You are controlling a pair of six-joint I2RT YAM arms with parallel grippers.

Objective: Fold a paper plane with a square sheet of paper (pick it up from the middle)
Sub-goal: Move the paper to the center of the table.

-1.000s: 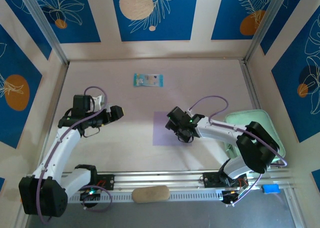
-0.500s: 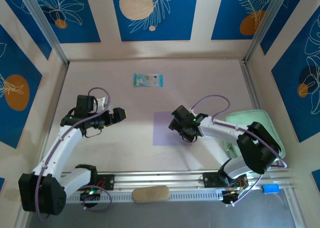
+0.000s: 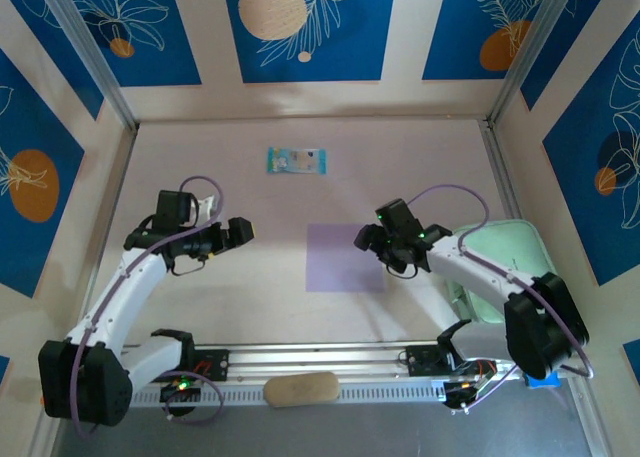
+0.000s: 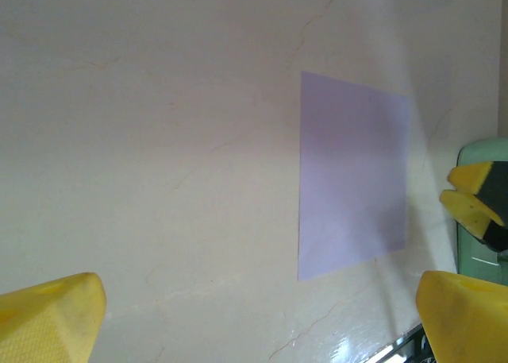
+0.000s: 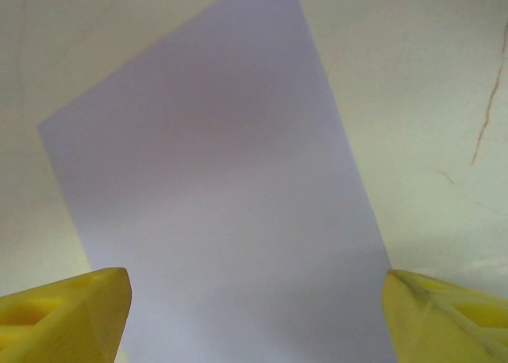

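**Sheet** [image 3: 340, 262]: one square of pale lilac paper, flat and unfolded, edges straight. It lies on the table near centre, slightly toward the near side, between the two arms.

**Right gripper** [image 3: 364, 239]: over the far right part of the sheet, pointing left. Its yellow fingers [image 5: 63, 311] are spread wide with the lilac paper showing between them. It grips nothing. Whether the tips touch the paper cannot be told.

**Left gripper** [image 3: 243, 229]: to the left of the sheet, well apart from it and aimed toward it. It is spread fully, with nothing between the fingers.

**Table** [image 3: 250, 177]: a pale cream top, smooth, with faint marble-like veins in the wrist views and a glossy sheen toward the near edge.

**Tray** [image 3: 520, 239]: mint green, on the right side of the table, partly under the right arm.

**Packet** [image 3: 296, 160]: small, blue-green and printed, lying flat on the far side, well apart from the sheet.

**Rail** [image 3: 330, 357]: aluminium, along the near edge, carrying both arm bases.

**Pad** [image 3: 300, 388]: a tan oblong just in front of the rail.

**Walls** [image 3: 310, 27]: cream panels on the left, far and right sides. They carry blue rectangles with white leaf outlines and orange or cream discs, and metal posts stand at the far corners.
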